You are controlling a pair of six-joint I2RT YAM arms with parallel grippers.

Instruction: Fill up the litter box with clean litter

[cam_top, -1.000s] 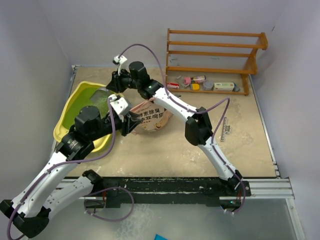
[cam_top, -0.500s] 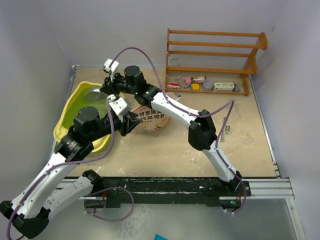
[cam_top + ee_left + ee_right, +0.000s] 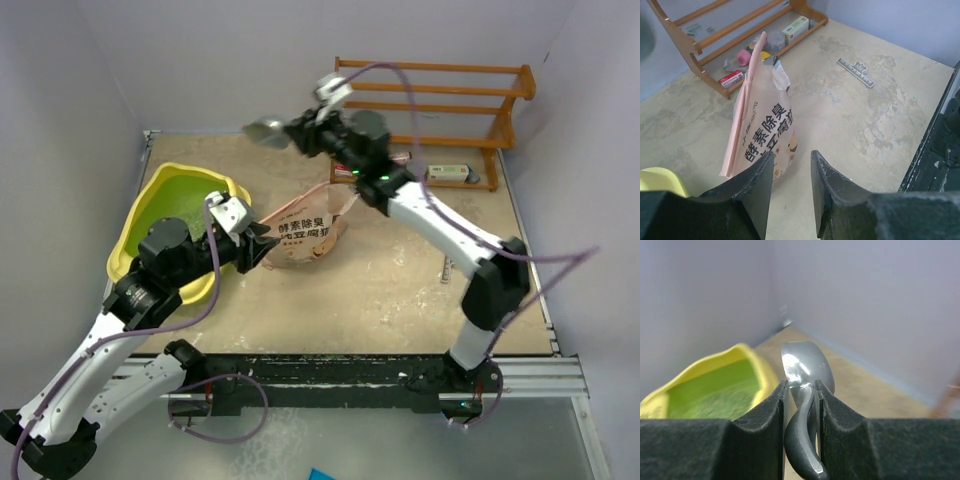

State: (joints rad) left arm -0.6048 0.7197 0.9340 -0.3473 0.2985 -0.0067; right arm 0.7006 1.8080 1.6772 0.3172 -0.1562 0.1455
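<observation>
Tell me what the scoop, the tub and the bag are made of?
Scoop: looks like metal, silvery and polished; it shows bright mirror-like glints.
Tub: probably plastic, smooth yellow with a rounded moulded rim.
Bag: likely thin plastic film or coated paper, matte peach-pink with printing; it creases and folds at the top.

Pink bag point(image 3: 305, 235) sits mid-table; silver scoop point(image 3: 265, 131) aloft at 11 o'clock; wooden rack point(image 3: 430, 105) at 1; ruler point(image 3: 449, 258) at 3.
</observation>
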